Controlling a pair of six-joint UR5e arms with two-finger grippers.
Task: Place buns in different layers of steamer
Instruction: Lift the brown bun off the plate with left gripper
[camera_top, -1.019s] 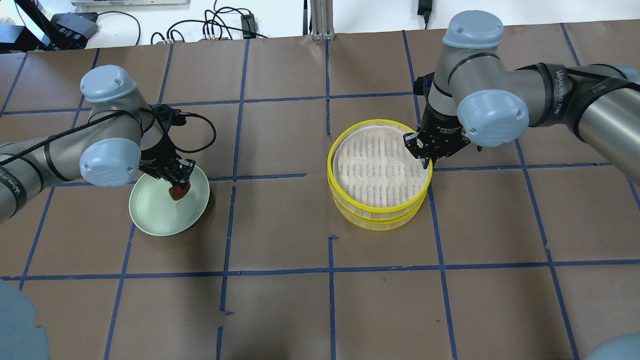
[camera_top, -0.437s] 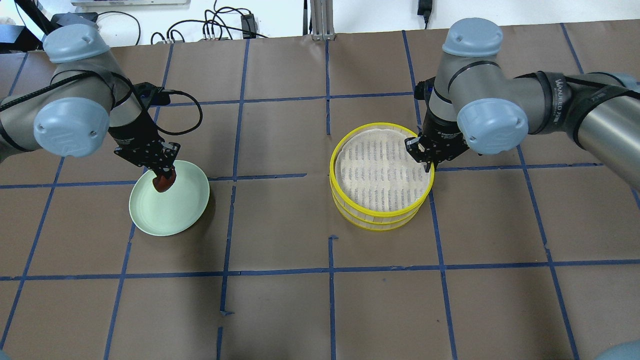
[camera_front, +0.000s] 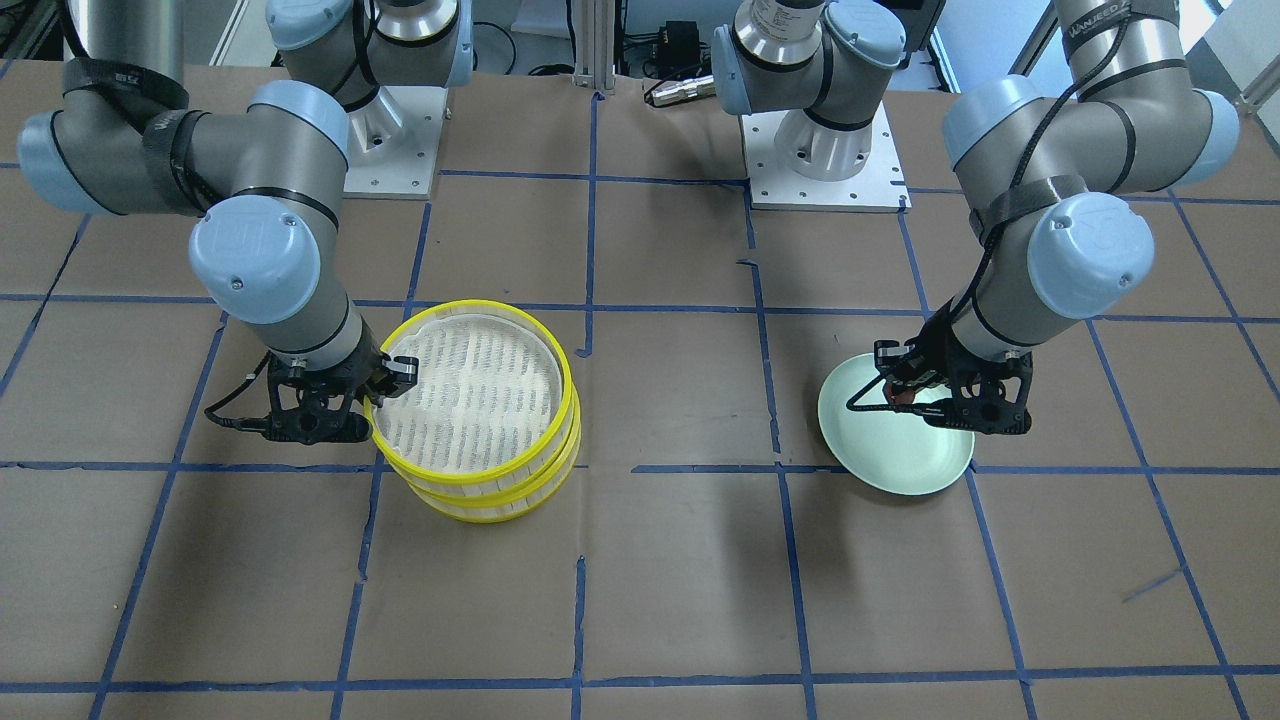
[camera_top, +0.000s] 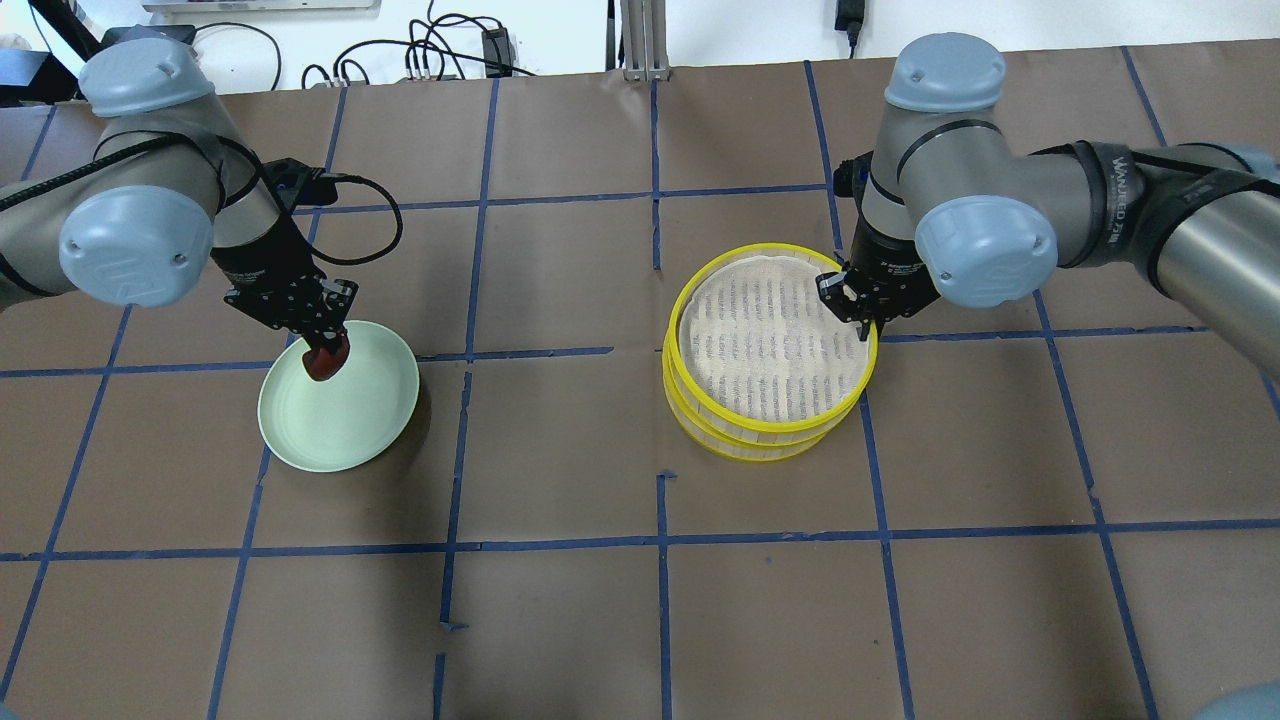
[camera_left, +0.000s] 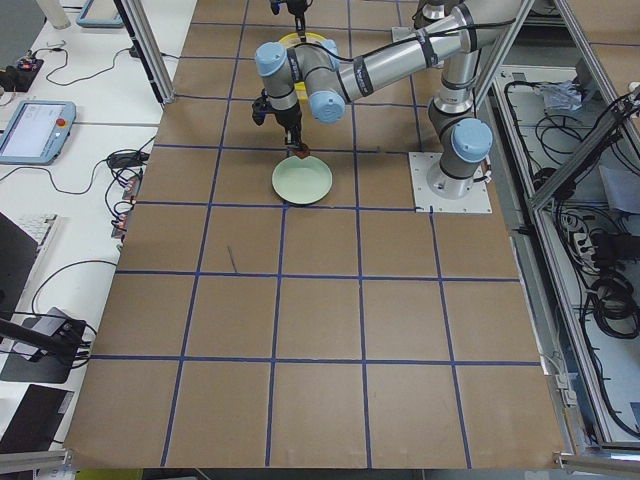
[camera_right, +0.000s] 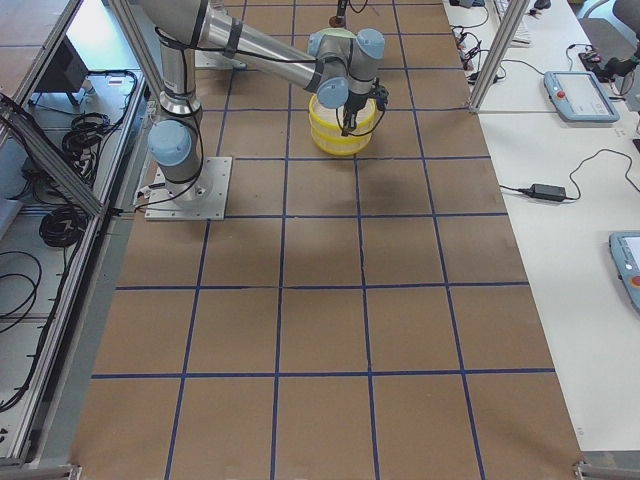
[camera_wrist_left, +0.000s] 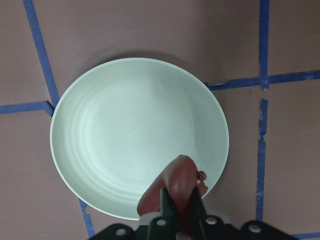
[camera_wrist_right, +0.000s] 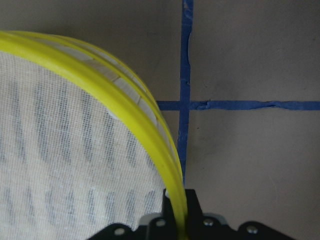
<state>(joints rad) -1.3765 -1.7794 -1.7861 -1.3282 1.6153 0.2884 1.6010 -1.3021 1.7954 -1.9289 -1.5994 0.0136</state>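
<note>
The left gripper (camera_top: 325, 352) held the small reddish-brown bun (camera_wrist_left: 176, 186) between closed fingers, above the rim of the pale green round plate (camera_top: 340, 420), well apart from the steamer on the robot's right side. The right gripper (camera_top: 866, 325) had its fingers pinched on the yellow rim of the upper round steamer tray (camera_top: 760, 340), which sat skewed over the lower tray (camera_top: 745, 455). No bun showed on the upper mesh floor; the lower floor was hidden, and the white bun appeared in no view. Judged progress: early, with both placements outstanding.
</note>
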